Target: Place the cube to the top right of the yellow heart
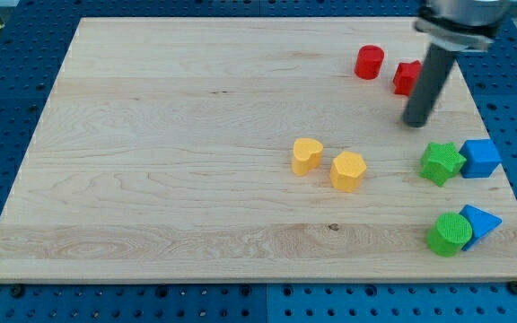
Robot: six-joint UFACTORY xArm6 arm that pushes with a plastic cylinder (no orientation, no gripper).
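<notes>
Nearest, at the right, a green round block [449, 234] touches a blue wedge [480, 220]. Farther back, the blue cube [481, 158] sits beside a green star [442, 162], right of the yellow heart [307, 155] and yellow block [348, 170]. The tip [415, 122] stands beyond the cube, beside a red block [406, 78]. A red cylinder [369, 62] lies farthest. No jaws here, only a rod.

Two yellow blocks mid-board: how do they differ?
The yellow heart has a notched top; the yellow hexagon-like block shows flat facets and no notch. The heart lies toward the view's left and slightly higher; the hexagon-like block sits to its lower right, with a small gap between them. Both are yellow, rest flat on the wooden board, and are well clear of my tip.
</notes>
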